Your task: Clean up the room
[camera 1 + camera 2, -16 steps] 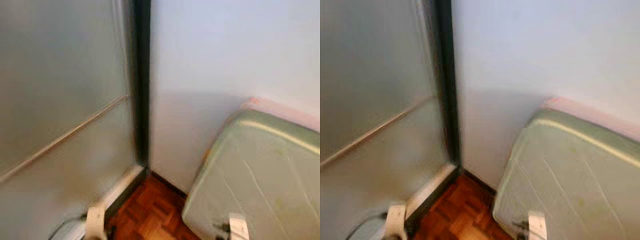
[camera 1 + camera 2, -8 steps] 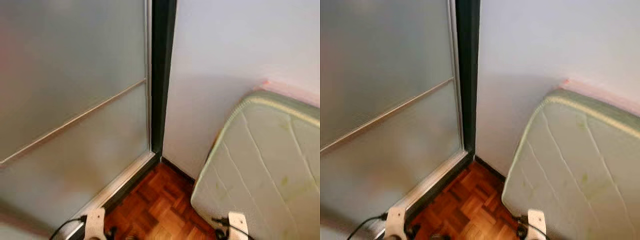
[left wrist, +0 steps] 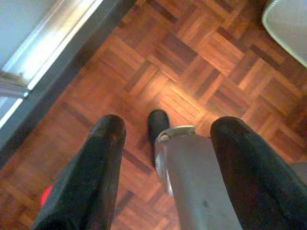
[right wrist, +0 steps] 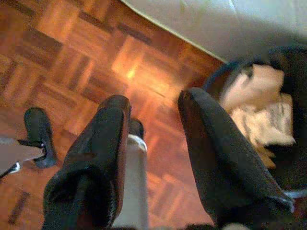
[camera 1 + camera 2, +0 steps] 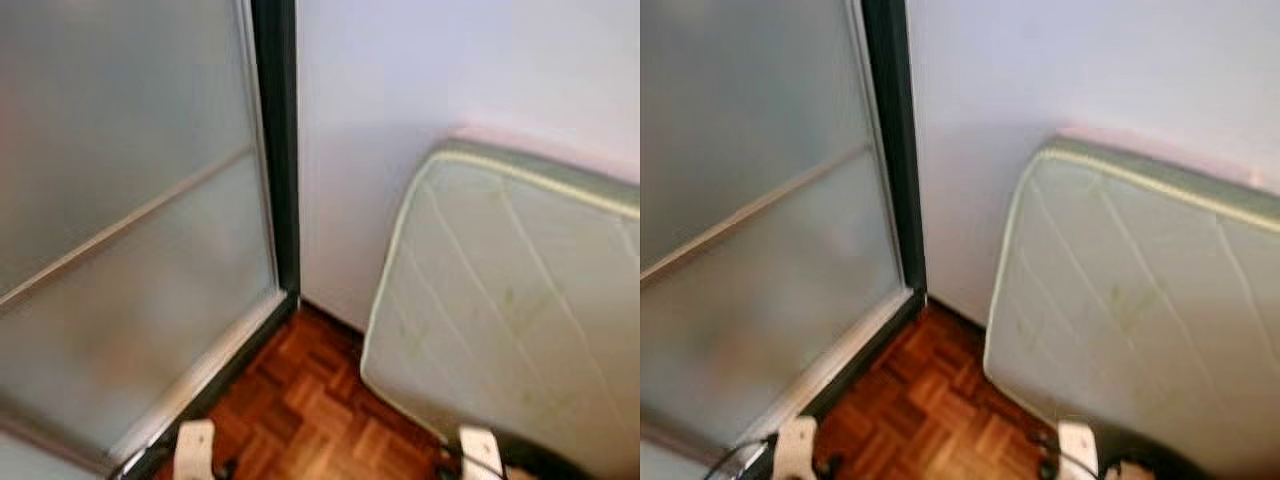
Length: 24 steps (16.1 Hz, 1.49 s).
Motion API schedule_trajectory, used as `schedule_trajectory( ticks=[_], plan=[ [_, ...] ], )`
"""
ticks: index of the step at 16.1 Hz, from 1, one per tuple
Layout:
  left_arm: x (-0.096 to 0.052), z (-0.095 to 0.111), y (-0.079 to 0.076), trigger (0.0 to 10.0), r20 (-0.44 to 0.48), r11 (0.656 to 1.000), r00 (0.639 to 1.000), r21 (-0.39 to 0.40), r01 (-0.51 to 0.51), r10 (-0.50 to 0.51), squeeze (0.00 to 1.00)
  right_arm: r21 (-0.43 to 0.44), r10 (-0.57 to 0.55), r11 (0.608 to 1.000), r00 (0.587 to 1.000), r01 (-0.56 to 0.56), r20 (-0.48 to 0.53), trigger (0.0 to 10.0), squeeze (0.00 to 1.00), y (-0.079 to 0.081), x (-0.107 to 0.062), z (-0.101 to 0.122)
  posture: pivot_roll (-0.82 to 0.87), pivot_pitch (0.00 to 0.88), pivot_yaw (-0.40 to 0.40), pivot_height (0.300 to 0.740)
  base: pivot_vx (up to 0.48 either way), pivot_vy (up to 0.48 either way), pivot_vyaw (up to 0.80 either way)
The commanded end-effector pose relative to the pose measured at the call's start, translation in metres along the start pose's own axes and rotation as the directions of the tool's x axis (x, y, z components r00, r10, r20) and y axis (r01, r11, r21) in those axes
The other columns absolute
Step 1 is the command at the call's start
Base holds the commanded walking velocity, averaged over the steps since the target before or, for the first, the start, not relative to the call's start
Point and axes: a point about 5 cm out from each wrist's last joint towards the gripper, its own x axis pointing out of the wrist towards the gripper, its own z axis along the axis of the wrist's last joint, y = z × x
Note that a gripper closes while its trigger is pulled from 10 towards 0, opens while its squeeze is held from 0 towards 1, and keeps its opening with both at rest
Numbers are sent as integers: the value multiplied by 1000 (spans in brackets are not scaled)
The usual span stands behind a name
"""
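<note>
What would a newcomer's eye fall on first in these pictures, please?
The pale green quilted mattress on the right, leaning against the white wall. Then the frosted glass door on the left with its dark frame, and the parquet floor between them.

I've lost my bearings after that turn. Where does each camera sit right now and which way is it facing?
Left and right eye views: on the head, looking forward and down into a corner: frosted sliding door, wall, leaning mattress, parquet floor; both arm tops show at the bottom edge.
Left wrist view: looks down along the open left gripper at the floor, door track and the robot's foot.
Right wrist view: looks down along the open right gripper at the floor, mattress edge and a dark bin holding crumpled paper.
All views share floor and mattress.
</note>
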Motion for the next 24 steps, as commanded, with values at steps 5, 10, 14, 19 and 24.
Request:
schedule_trajectory(
  ticks=[5, 10, 14, 19, 24],
  plan=[
    [4, 14, 7, 10000, -60, 997, 997, 52, 58, -55, 0, 222, 94, 969, 993, -107, 67, 10000, 0, -32, -2, 25, 82, 0, -15, 740, 0, 0, 0],
    [4, 15, 7, 10000, -55, 997, 997, 54, 57, -54, 0, 218, 96, 970, 994, -107, 59, 10000, 0, -32, -2, 25, 83, 0, -16, 740, 0, 0, 0],
    [4, 16, 6, 10000, -44, 998, 997, 36, 60, -59, 0, 238, 80, 967, 995, -90, 54, 10000, 0, -33, -2, 24, 81, 0, -16, 740, 0, 0, -313],
    [4, 17, 7, 10000, -34, 995, 997, 73, 71, -69, 0, 216, 91, 971, 995, -98, 44, 10000, 0, -32, -2, 24, 83, 0, -12, 740, 0, 0, -788],
    [4, 16, 9, 10000, -43, 991, 997, 115, 68, -63, 0, 213, 89, 972, 995, -94, 35, 10000, 0, -31, -2, 21, 74, 0, -2, 740, 0, -148, -788]
  ],
)
